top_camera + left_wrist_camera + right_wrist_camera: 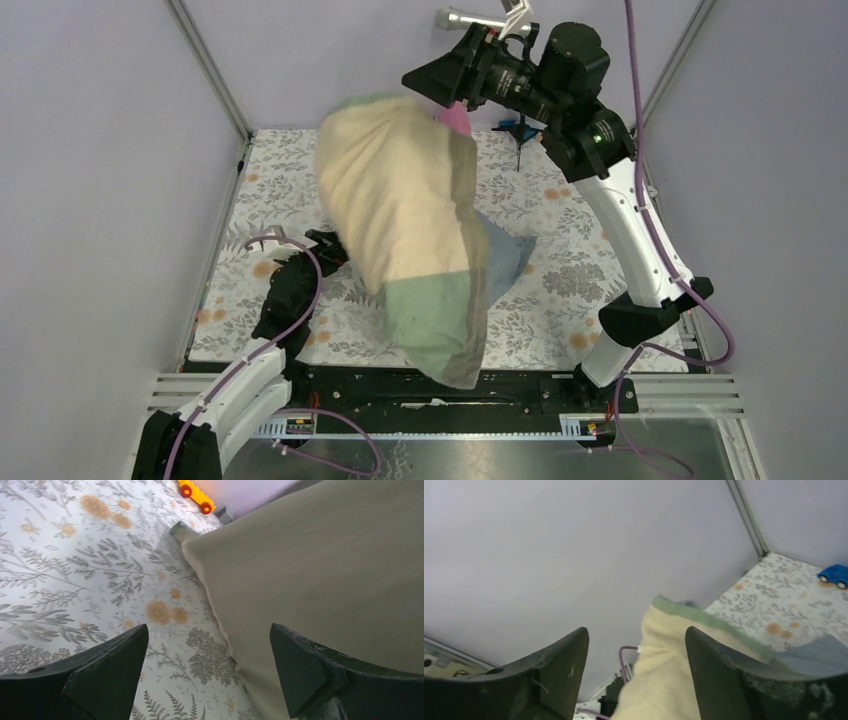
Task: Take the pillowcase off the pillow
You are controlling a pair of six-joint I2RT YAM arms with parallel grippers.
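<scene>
Plump cream and green pillow (pixel 395 200) hung tilted over floral tabletop (pixel 560 290). Dusty blue-grey fabric pillowcase (pixel 508 258) trailed at pillow's right. Right hand (pixel 635 632) above pillow, jaws parted, empty. Left hand (pixel 209 630) beside pillow, jaws spread wide.

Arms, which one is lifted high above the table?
The right arm, reaching up over the pillow; the left arm sits low near the table.

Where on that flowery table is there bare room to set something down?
Bare table lies between the pillowcase and the right arm, and at the far left corner beside the pillow. The middle and near left, by the left tool, are crowded.
</scene>
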